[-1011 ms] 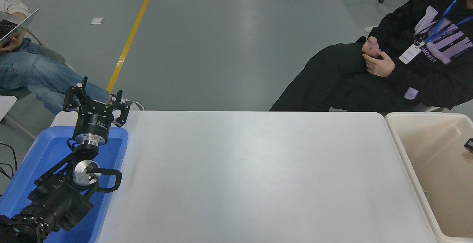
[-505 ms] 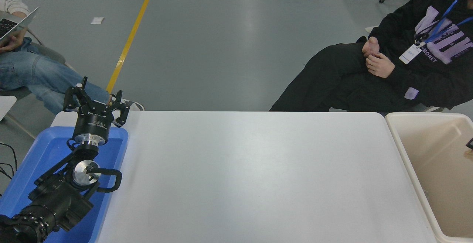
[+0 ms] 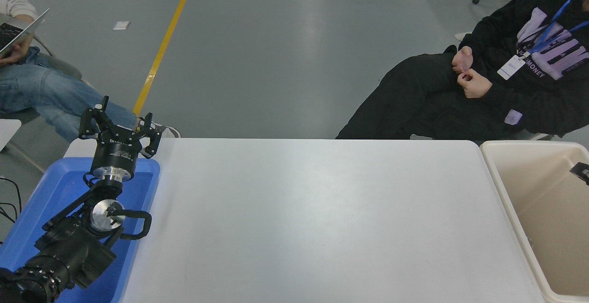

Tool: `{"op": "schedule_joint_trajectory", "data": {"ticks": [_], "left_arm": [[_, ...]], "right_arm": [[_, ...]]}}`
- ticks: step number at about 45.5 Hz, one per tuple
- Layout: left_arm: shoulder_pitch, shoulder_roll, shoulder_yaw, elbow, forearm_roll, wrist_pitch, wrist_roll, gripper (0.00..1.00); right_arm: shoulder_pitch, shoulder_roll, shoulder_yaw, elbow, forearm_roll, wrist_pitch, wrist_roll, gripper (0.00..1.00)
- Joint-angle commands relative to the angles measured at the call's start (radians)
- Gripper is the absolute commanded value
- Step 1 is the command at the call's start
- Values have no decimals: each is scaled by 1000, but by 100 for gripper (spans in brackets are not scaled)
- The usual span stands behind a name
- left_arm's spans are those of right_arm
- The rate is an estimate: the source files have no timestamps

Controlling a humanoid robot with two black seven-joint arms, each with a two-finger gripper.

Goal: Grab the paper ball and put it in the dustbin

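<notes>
Light is bright and even, coming from above. The bench (image 3: 313, 220) shows soft glare, the floor (image 3: 276, 54) pale reflections. Shadows are weak; focus is sharp.

Left arm parked lower left, left gripper (image 3: 120, 125) fingers spread; right gripper (image 3: 580, 171) barely visible at right edge.

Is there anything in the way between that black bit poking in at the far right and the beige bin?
Nothing visible. Only a sliver of the right claw shows at the picture's right edge, over the open bin. No paper ball can be seen. The left claw is parked over the blue tray.
</notes>
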Motion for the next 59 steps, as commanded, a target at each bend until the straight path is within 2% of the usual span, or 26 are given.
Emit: {"op": "schedule_joint_trajectory", "data": {"ticks": [1, 8, 14, 17, 26, 41, 59], "left_arm": [[0, 0, 0, 0, 0, 0, 0, 99], [0, -1, 1, 0, 0, 1, 0, 99], [0, -1, 1, 0, 0, 1, 0, 99], [0, -1, 1, 0, 0, 1, 0, 99], [0, -1, 1, 0, 0, 0, 0, 99], [0, -1, 1, -1, 0, 1, 0, 99], [0, -1, 1, 0, 0, 1, 0, 99]], "right_arm": [[308, -67, -192, 341, 4, 26, 3, 100], [543, 8, -458, 513, 4, 81, 5, 100], [653, 52, -510, 576, 6, 164, 5, 100], [731, 65, -516, 591, 4, 276, 5, 100], [964, 142, -519, 594, -2, 735, 5, 100], [1187, 265, -423, 668, 3, 735, 5, 100], [1204, 378, -355, 795, -8, 735, 2, 100]]}}
